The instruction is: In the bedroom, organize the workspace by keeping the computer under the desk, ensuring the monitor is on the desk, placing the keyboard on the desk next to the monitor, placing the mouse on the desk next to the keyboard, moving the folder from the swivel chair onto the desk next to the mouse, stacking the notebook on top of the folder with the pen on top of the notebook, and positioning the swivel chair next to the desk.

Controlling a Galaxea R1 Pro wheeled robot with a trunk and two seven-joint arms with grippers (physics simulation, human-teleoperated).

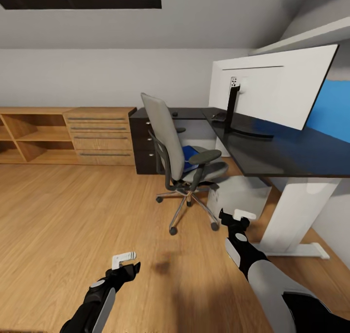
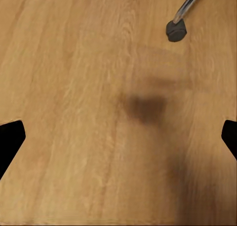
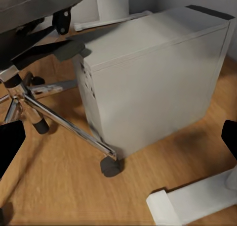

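Monitor point(image 1: 274, 82) stands on the table point(image 1: 291, 153), computer point(image 3: 153, 77) beneath. Folder point(image 1: 190, 153) sits on the swivel chair point(image 1: 182, 158) at twelve o'clock, unmoved. Left hand point(image 1: 125, 261) and right hand point(image 1: 236, 218) both gape wide, empty.

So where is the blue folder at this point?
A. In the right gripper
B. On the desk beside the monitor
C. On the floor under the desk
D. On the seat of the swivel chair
D: the blue folder lies on the seat of the swivel chair, while the right gripper hangs near the floor holding nothing.
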